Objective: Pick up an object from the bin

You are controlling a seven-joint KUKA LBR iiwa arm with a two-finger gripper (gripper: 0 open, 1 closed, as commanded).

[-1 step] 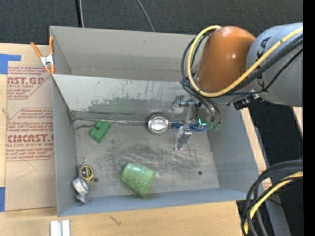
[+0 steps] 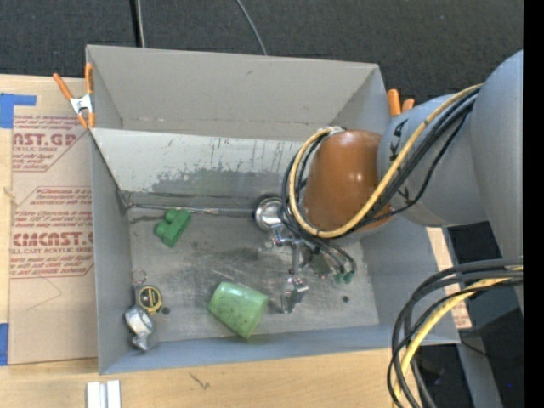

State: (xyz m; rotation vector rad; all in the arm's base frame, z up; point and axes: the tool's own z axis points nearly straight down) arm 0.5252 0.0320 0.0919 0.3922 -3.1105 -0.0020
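Bin (image 2: 109, 253), grey metal, floor scuffed; contents few and scattered, entered as I read them from the remote desk.

Item 1: pale green cup (image 2: 238, 309), short and cylindrical, lying on its side at the near middle of the floor, its axis slanting from far left to near right. I take it as the candidate. I judge it light, hollow and probably plastic. The wall may flex under pressure, the curved skin may be slick, and it is likely to roll if nudged from the side. Best hold, in my view, is across the body at mid-length, squarely over the axis. A grip over one wall at the mouth is second choice, though I cannot make out which end is open.

Item 2: green block (image 2: 172, 226), small and angular, at the far left, well apart from item 1.

Item 3: round yellow-and-black piece (image 2: 149, 298), near left corner.

Item 4: silvery piece (image 2: 138, 325), just nearer than item 3; shape unclear.

Item 5: small dark green bit (image 2: 346, 274), right of the wrist hardware; kind unclear.

Robot: pincer (image 2: 293, 294) is low over the floor, just right of the cup and not visibly touching it. I cannot tell how wide it stands, and I see nothing held in it. Orange cover (image 2: 340, 181) and cables sit above it.
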